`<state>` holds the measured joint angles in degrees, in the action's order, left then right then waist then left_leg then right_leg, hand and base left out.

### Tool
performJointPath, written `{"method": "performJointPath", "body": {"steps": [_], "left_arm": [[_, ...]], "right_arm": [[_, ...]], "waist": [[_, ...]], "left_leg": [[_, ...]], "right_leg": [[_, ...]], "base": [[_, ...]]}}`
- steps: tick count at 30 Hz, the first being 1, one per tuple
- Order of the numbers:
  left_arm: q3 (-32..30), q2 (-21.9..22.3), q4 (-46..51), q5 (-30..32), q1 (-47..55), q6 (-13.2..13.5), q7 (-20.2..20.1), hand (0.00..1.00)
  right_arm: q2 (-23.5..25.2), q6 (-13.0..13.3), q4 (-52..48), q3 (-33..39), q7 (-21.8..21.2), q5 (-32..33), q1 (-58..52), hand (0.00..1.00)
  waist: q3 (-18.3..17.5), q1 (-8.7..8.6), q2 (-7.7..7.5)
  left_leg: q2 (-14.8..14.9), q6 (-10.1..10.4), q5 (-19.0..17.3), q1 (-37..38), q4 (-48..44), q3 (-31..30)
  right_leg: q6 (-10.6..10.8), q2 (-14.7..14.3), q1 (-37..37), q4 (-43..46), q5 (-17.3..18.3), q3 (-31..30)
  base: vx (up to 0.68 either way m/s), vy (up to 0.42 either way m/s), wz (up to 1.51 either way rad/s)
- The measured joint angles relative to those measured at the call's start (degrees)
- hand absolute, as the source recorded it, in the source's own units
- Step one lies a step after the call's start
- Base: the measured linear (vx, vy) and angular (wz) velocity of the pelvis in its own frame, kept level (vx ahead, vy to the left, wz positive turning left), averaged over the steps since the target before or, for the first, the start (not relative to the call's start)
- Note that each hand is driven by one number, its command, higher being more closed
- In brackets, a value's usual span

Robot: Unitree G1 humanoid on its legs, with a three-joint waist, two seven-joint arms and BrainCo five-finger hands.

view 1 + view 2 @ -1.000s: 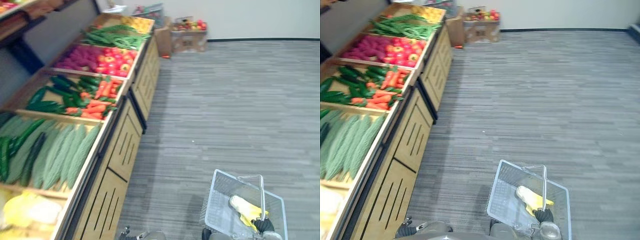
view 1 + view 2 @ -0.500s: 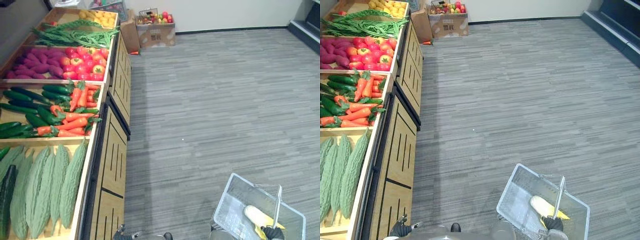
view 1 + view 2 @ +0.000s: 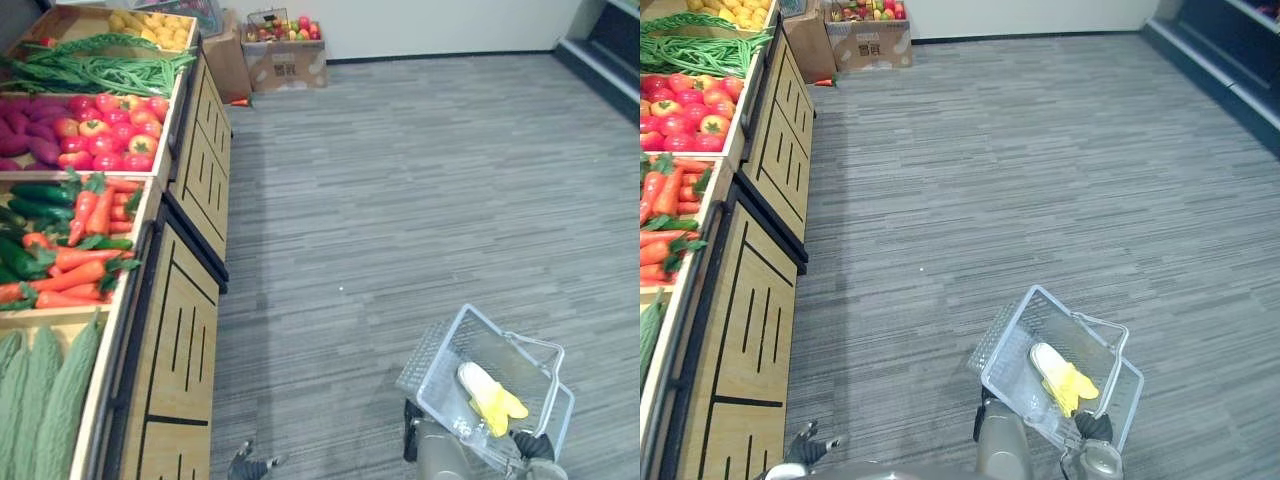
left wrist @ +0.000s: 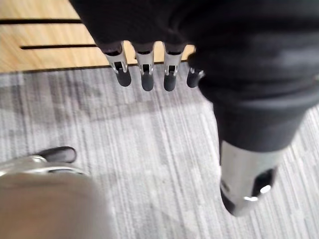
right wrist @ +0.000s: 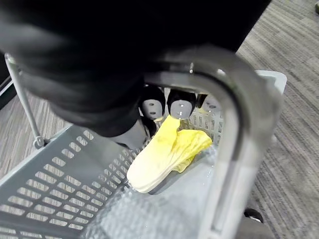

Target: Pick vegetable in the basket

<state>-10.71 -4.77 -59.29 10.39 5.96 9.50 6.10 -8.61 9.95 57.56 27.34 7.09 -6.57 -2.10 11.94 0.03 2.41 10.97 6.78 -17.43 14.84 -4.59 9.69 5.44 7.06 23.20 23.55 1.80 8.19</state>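
Change noted: the whole view has swung since half a second ago, so the camera, not the goods, is taken to have moved. The wooden slatted produce stand (image 3: 185, 330) is now seen further left, with less of it in view.

Item 1: grey perforated plastic basket (image 3: 432, 372), carried low at the robot's right and tilted. Its silver metal handle (image 5: 234, 124) is gripped by the right hand (image 5: 180, 106), the fingers being curled round the bar.

Item 2: pale yellow leafy vegetable (image 3: 488, 394), laid alone on the floor of the basket.

Item 3: left hand (image 4: 146, 75), hung over the grey carpet floor (image 3: 420, 180) near the stand's front, fingers straight and slightly apart, nothing held.

Item 4: stock in the stand's compartments, well apart from both hands: orange carrots (image 3: 75, 275), red tomatoes (image 3: 105, 140), long green beans (image 3: 100, 70), ridged green gourds (image 3: 40, 390).

Risks judged from here: the basket is hung by one grip and tilted, so the vegetable could be slid to the low end or spilled if the arm is swung. The basket could be knocked against the stand on approach. A reach by the left hand could be misjudged, since the produce lies at the view's edge.
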Motion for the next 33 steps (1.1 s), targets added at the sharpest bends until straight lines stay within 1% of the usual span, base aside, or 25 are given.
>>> {"method": "performJointPath", "body": {"steps": [2, 4, 5, 6, 7, 8, 10, 11, 13, 15, 16, 17, 19, 20, 21, 22, 23, 25, 26, 27, 29, 30, 31, 32, 33], "left_arm": [[-0.5, 0.97, 0.24, 0.1, 0.04, 0.33, -0.03, 0.0], [-0.96, 0.84, 0.26, 0.08, 0.27, 0.24, 0.27, 0.0], [-0.88, 0.57, 0.73, 0.04, 0.48, -0.05, 0.34, 0.0], [-0.96, 0.52, 1.3, -0.01, 0.74, -0.12, 0.35, 0.0], [-0.97, 0.52, 1.46, -0.01, 0.77, -0.15, 0.34, 0.0], [-1.08, 0.65, 2.47, -0.06, 0.97, -0.17, 0.4, 0.0], [-1.47, 0.87, 3.81, -0.11, 0.99, -0.14, 0.56, 0.0], [-1.64, 1.07, 4.68, -0.12, 1.33, -0.15, 0.66, 0.0], [-3.93, 1.94, 4.65, -0.19, 1.51, -0.16, 0.71, 0.0], [-5.6, 2.5, 4.65, -0.13, 1.55, -0.14, 0.93, 0.0], [-6.38, 2.6, 4.62, -0.07, 1.64, -0.15, 0.98, 0.0], [-6.77, 2.65, 4.62, -0.06, 1.63, -0.15, 1.0, 0.0], [-7.44, 2.87, 4.56, 0.06, 1.66, -0.17, 1.23, 0.0], [-7.72, 2.96, 4.5, 0.62, 1.73, -0.23, 1.35, 0.0], [-7.67, 2.48, 4.52, 1.86, 1.57, -0.31, 1.5, 0.0], [-7.61, 2.0, 4.71, 2.17, 1.55, -0.3, 1.58, 0.0], [-7.56, 1.58, 4.61, 2.34, 0.95, -0.46, 1.84, 0.0], [-7.46, 1.24, 4.34, 2.84, 1.17, -0.92, 1.84, 0.0], [-6.25, -0.03, 3.33, 3.89, 1.39, -1.06, 1.89, 0.0], [-5.25, -0.22, 3.1, 3.95, 1.43, -1.25, 1.86, 0.0], [-3.4, -1.11, 2.84, 3.96, 1.97, -1.31, 1.85, 0.0], [-1.02, -1.81, 2.72, 3.96, 3.0, -1.31, 1.63, 0.0], [-0.01, -2.15, 2.69, 3.97, 3.24, -1.32, 1.46, 0.0], [1.41, -2.83, 2.53, 3.94, 3.42, -1.38, 1.12, 0.0], [2.08, -2.9, 2.39, 3.93, 3.39, -1.36, 0.94, 0.0]], "right_arm": [[0.59, -0.05, 0.1, 1.76, -0.08, -0.08, 0.1, 1.0], [0.65, -0.6, 0.12, 1.92, -0.08, -0.07, -0.75, 1.0], [0.48, -0.84, 0.09, 1.5, 0.03, -0.04, -1.5, 1.0], [0.21, -1.36, 0.12, 1.27, 0.01, -0.03, -1.76, 1.0], [0.02, -1.41, 0.12, 1.11, 0.0, -0.03, -1.87, 1.0], [-0.05, -1.51, 0.04, -0.01, 0.01, -0.04, -2.13, 1.0], [0.02, -1.96, -0.34, -1.09, -0.01, -0.05, -2.58, 1.0], [0.02, -2.08, -0.47, -1.22, -0.04, -0.05, -2.46, 1.0], [0.15, -2.3, -0.51, -1.23, -0.1, -0.13, -1.54, 1.0], [0.45, -2.43, -0.54, -1.55, -0.19, -0.28, -1.46, 1.0], [0.9, -2.43, -0.88, -1.67, -0.11, -0.25, -1.46, 1.0], [1.1, -2.43, -1.27, -1.64, -0.07, -0.24, -1.47, 1.0], [1.66, -2.4, -3.23, -1.71, 0.01, -0.22, -2.86, 1.0], [1.82, -2.4, -3.35, -1.96, 0.07, -0.2, -3.55, 1.0], [2.83, -2.46, -3.23, -2.8, 0.15, -0.18, -3.91, 1.0], [3.28, -2.37, -3.31, -3.28, 0.17, -0.19, -3.92, 1.0], [4.55, -2.29, -3.27, -4.18, -0.03, -0.21, -3.32, 1.0], [5.12, -2.29, -3.09, -4.76, -0.16, -0.24, -2.85, 1.0], [5.24, -2.3, -1.81, -5.41, -0.54, -0.36, -2.64, 1.0], [5.11, -2.29, -1.01, -5.4, -0.77, -0.44, -2.44, 1.0], [4.7, -2.29, 1.05, -5.27, -1.12, -1.49, -2.23, 1.0], [4.61, -2.24, 1.98, -5.27, -1.09, -1.6, -2.63, 1.0], [4.58, -2.19, 1.94, -5.31, -1.08, -1.6, -2.41, 1.0], [3.7, -2.13, 1.77, -5.27, -0.98, -1.6, -1.32, 1.0], [2.61, -2.16, 1.87, -5.28, -0.97, -1.6, -1.31, 1.0]], "waist": [[-0.21, -0.18, 0.54], [-0.15, -0.88, 0.48], [0.19, -1.19, 0.02], [0.31, -0.41, -0.05], [0.35, 0.03, -0.08], [0.42, 0.56, -0.19], [0.6, 1.87, -0.53], [0.61, 2.38, -0.61], [0.76, 3.22, -0.79], [0.83, 3.97, -1.07], [0.69, 4.19, -1.52], [0.73, 4.28, -1.71], [0.7, 4.45, -2.02], [0.61, 4.61, -2.23], [-0.08, 4.81, -3.4], [-0.39, 4.71, -4.27], [-0.62, 5.29, -5.59], [-1.13, 5.87, -6.08], [-2.88, 5.37, -7.09], [-3.22, 5.34, -7.3], [-3.7, 5.07, -7.17], [-4.37, 4.65, -7.1], [-4.38, 4.58, -7.38], [-4.35, 4.44, -7.43], [-4.18, 3.76, -7.13]], "left_leg": [[2.08, 0.67, 2.58, -3.83, -9.5, -2.77], [4.02, -0.46, 8.06, -10.22, -24.82, -6.06], [5.33, -0.41, 13.56, -15.4, -36.21, -8.03], [6.04, -0.27, 13.87, -19.3, -45.79, -7.88], [5.86, -0.29, 13.57, -21.04, -49.38, -7.6], [4.66, -0.15, 12.46, -24.51, -54.64, -7.45], [1.81, 0.24, 10.51, -29.43, -57.54, -6.94], [0.37, 0.38, 9.25, -32.14, -56.88, -5.76], [0.2, -0.09, 7.65, -34.82, -51.36, -1.86], [0.39, -0.91, 7.31, -34.67, -41.36, 1.55], [0.35, -2.51, 8.08, -34.09, -30.36, 3.85], [0.15, -3.45, 9.09, -33.56, -24.91, 4.48], [-0.26, -4.53, 15.2, -31.58, -9.12, 5.91], [-0.34, -4.54, 19.42, -31.33, -6.9, 6.72], [-2.36, -6.34, 21.05, -30.66, -6.7, 8.77], [-3.02, -6.63, 20.37, -30.67, -6.39, 9.86], [-3.66, -7.8, 17.77, -31.15, -8.67, 11.3], [-4.01, -8.91, 16.35, -31.3, -10.91, 11.7], [-5.96, -10.06, 15.43, -30.92, -11.19, 11.64], [-6.8, -10.52, 15.13, -30.11, -10.8, 11.5], [-9.01, -11.31, 13.65, -26.38, -8.72, 9.95], [-10.54, -11.8, 11.43, -22.39, -5.89, 8.45], [-11.36, -12.06, 10.86, -21.12, -5.41, 8.05], [-12.55, -12.62, 9.49, -19.09, -5.31, 6.82], [-13.57, -12.96, 8.8, -16.04, -4.4, 4.91]], "right_leg": [[-2.52, -0.53, -0.03, 5.27, 5.03, 1.43], [-3.63, -0.75, -3.87, 5.55, 8.53, 3.71], [-4.75, -0.93, -7.34, 4.84, 10.14, 5.17], [-5.74, -1.32, -10.52, 4.03, 11.34, 5.69], [-6.09, -1.57, -12.04, 3.38, 11.71, 5.77], [-6.23, -1.99, -15.44, 1.19, 12.4, 5.97], [-6.19, -2.18, -19.81, -2.35, 12.58, 6.38], [-6.11, -2.34, -22.0, -4.54, 12.55, 6.78], [-5.69, -2.6, -25.26, -7.15, 12.3, 6.75], [-4.78, -2.56, -28.33, -9.41, 11.94, 6.79], [-3.51, -1.98, -29.75, -10.43, 12.31, 6.89], [-2.77, -1.53, -30.32, -10.68, 12.61, 6.95], [0.22, -0.04, -32.64, -10.96, 14.4, 7.31], [1.77, 0.88, -34.0, -11.02, 15.39, 7.55], [2.37, 2.82, -35.15, -11.39, 15.59, 7.62], [2.99, 3.67, -34.99, -11.61, 14.61, 7.73], [2.5, 4.96, -34.78, -12.36, 10.21, 6.38], [3.06, 5.48, -35.33, -12.57, 7.18, 4.92], [4.35, 6.47, -35.3, -11.44, 3.63, 3.07], [4.56, 6.71, -35.08, -9.9, 2.02, 2.01], [5.37, 7.75, -32.29, -0.23, -3.79, -0.5], [7.0, 8.74, -27.67, 12.0, -11.73, -2.93], [7.51, 9.21, -25.43, 17.64, -13.66, -4.45], [7.59, 9.24, -20.34, 29.21, -13.47, -6.12], [7.27, 8.82, -17.05, 37.24, -10.67, -5.97]], "base": [[0.35, -0.351, 0.13], [0.42, -0.373, 0.5], [0.42, -0.308, 0.43], [0.49, -0.337, 0.29], [0.41, -0.257, 0.01], [0.46, -0.224, 0.02], [0.35, -0.12, 0.05], [0.26, -0.044, 0.0], [0.38, -0.008, -0.1], [0.4, 0.074, -0.12], [0.29, 0.087, -0.08], [0.36, 0.142, -0.07], [0.36, 0.222, 0.06], [0.47, 0.337, 0.27], [0.42, 0.299, 0.29], [0.55, 0.365, 0.28], [0.46, 0.31, 0.11], [0.46, 0.327, 0.16], [0.46, 0.318, 0.4], [0.53, 0.36, 0.54], [0.39, 0.263, 0.51], [0.37, 0.248, 0.52], [0.43, 0.257, 0.56], [0.35, 0.163, 0.59], [0.35, 0.152, 0.68]]}}
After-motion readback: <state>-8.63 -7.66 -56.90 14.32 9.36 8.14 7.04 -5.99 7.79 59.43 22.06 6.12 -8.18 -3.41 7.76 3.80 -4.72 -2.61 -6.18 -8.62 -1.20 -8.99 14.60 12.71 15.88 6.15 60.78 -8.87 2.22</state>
